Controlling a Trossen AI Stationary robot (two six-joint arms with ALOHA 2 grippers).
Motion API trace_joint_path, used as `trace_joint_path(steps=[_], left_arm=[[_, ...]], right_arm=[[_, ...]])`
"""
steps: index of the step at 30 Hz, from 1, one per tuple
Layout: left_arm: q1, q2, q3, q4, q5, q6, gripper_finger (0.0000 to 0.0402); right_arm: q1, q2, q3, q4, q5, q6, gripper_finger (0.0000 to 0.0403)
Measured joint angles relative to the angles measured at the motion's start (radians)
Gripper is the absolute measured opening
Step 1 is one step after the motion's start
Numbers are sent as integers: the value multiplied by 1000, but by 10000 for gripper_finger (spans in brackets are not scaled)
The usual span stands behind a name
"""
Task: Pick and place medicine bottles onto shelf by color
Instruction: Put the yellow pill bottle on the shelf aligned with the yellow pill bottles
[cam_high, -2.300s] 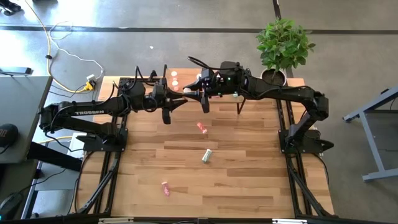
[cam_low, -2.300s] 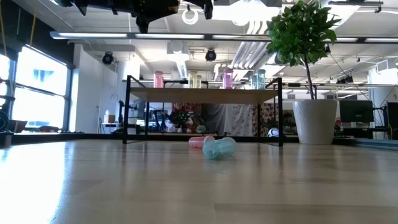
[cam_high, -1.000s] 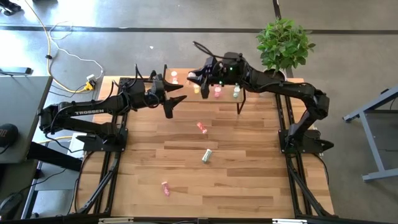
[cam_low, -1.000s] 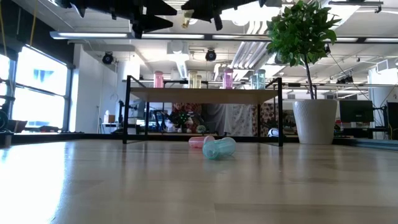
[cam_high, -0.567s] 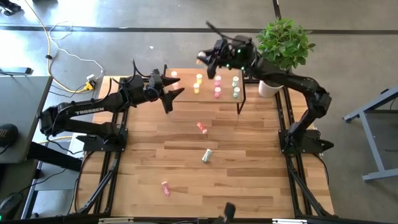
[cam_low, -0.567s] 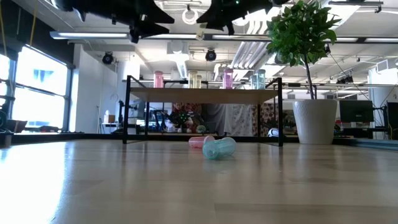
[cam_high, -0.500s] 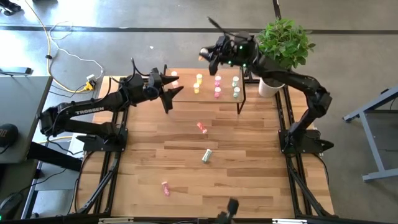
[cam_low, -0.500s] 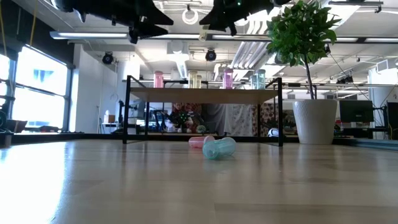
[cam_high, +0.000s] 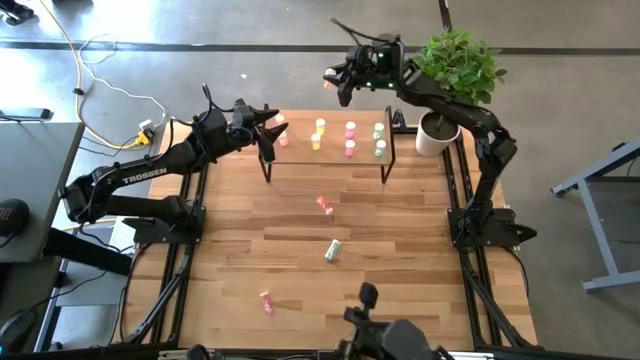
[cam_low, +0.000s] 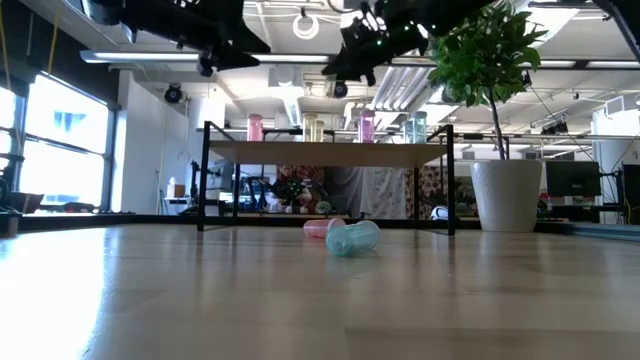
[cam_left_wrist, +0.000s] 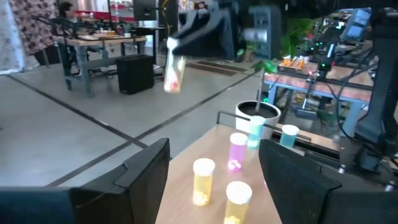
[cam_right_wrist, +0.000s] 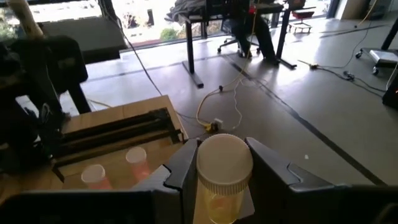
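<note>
The shelf (cam_high: 334, 136) stands at the table's far edge with medicine bottles upright on it in colour rows: red (cam_high: 282, 132), yellow (cam_high: 318, 134), pink (cam_high: 350, 139), pale green (cam_high: 380, 140). Three more bottles lie on their sides on the table: pink-red (cam_high: 324, 204), pale green (cam_high: 333, 250), pink (cam_high: 266, 302). My right gripper (cam_high: 334, 80) is high, beyond the shelf's far side, shut on a yellow bottle (cam_right_wrist: 219, 186). My left gripper (cam_left_wrist: 214, 162) hovers open above the shelf's left end (cam_high: 270, 122), with nothing between its fingers. My right gripper pinches the yellow bottle between its two fingers (cam_right_wrist: 185, 167), one on each side, just below the white cap (cam_right_wrist: 224, 163). The bottle stands upright across the fingers with its cap up. It is lifted clear, high above the floor beyond the table.
A potted plant (cam_high: 455, 70) stands at the table's far right corner, close to my right arm. A dark device (cam_high: 370, 325) shows at the near edge. The middle and near parts of the table hold only the three lying bottles.
My right gripper has gone toward the far edge, past the shelf, carrying the yellow bottle with it. My left gripper has moved toward the far edge, up to the shelf's left end. A dark device has come into view at the near edge.
</note>
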Motion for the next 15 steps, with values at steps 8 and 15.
trace_joint_path(steps=[8,15], left_arm=[[18,0,0,-3,-16,0,239],[18,0,0,-7,-29,0,239]], right_arm=[[14,60,9,-62,-30,-25,99],[38,86,8,-73,-29,-24,99]])
